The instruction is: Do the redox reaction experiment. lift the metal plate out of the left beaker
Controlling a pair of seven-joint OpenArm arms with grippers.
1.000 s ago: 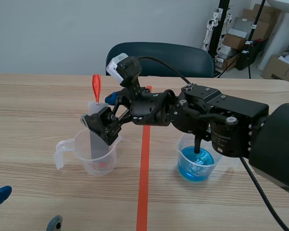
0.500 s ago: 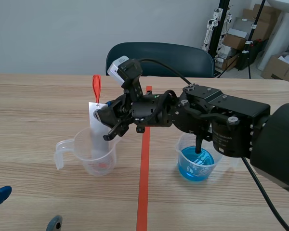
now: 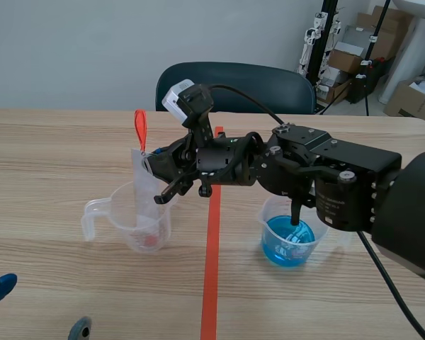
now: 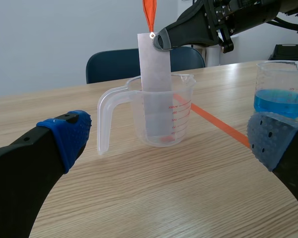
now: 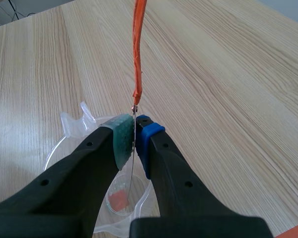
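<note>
Right jaws now pinch metal plate (image 4: 154, 74) — higher up.

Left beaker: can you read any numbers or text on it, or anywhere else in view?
Red scale marks and numbers on the left beaker: printed, but too small and blurred to read.
Labels on the cardboard boxes behind the table: too small to read.
Metal plate: no text visible.

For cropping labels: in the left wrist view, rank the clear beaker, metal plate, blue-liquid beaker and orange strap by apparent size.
1. clear beaker
2. metal plate
3. blue-liquid beaker, partly hidden and cut off, so its rank is unsure
4. orange strap, only its lower end in view
</note>
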